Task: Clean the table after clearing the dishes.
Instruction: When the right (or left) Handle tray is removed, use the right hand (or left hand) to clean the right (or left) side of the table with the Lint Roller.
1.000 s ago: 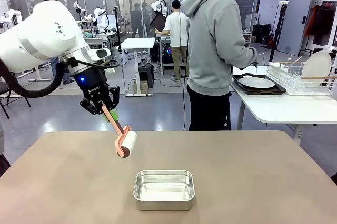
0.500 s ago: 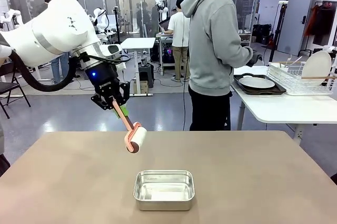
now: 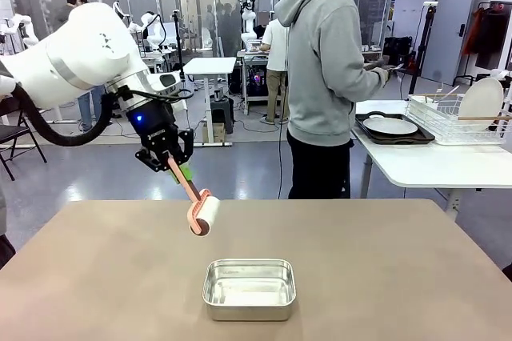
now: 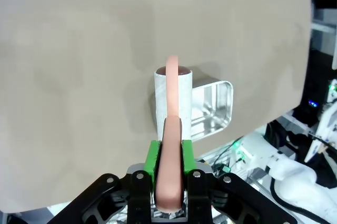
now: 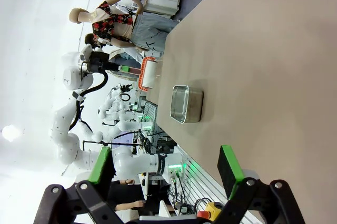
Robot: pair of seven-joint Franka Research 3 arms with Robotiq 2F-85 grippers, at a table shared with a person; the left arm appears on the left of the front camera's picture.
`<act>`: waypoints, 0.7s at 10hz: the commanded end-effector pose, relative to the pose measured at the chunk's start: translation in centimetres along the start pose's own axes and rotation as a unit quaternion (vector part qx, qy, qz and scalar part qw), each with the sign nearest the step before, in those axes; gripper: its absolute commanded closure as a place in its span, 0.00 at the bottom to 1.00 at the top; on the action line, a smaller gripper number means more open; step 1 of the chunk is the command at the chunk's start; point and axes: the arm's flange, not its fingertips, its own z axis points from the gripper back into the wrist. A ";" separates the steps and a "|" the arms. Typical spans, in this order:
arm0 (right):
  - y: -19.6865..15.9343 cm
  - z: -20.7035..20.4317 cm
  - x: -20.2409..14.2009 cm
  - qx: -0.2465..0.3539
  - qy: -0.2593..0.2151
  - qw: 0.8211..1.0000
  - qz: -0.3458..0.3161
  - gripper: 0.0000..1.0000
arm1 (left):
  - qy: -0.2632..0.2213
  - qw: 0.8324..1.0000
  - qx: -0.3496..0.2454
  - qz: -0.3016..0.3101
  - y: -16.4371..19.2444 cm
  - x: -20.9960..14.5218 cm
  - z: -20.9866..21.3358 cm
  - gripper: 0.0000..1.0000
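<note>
Front view: the left gripper [image 3: 176, 167], its jaws pinched on the pink plastic handle, holds a white-rolled lint roller [image 3: 201, 213] over the far part of the large matte tan-brown table [image 3: 384, 277]. The roller's long axis slants from the gripper down toward picture right, roll end lowest; whether the roll touches the top cannot be told. A small rectangular steel pan [image 3: 249, 288] sits nearer the camera. A round white plate [image 3: 390, 126] lies on a dark brown tray [image 3: 400, 138] on the white-topped side table [image 3: 432, 166], beside a person in a grey hoodie [image 3: 324, 69]. Left wrist view: the left gripper [image 4: 169, 156] clamps the handle, which points straight away; the lint roller [image 4: 171, 100] stands just before the pan [image 4: 213, 111] above the table [image 4: 79, 77]. Right wrist view: the right gripper [image 5: 164, 166] is spread wide, holding nothing; table [image 5: 263, 50], pan [image 5: 187, 103] and lint roller [image 5: 147, 74] lie beyond.
</note>
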 end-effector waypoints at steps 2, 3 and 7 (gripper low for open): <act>0.3 0.1 -0.1 0.001 -0.001 1.000 0.002 0.00 | -0.045 0.998 -0.048 0.015 4.2 -1.5 -0.8 0.79; 0.3 0.1 -0.1 0.001 -0.001 1.000 0.002 0.00 | -0.054 0.997 -0.040 0.031 5.5 -1.3 -1.7 0.79; 0.3 0.1 -0.1 0.001 -0.001 1.000 0.002 0.00 | -0.079 0.991 -0.095 0.043 9.3 1.1 -4.0 0.79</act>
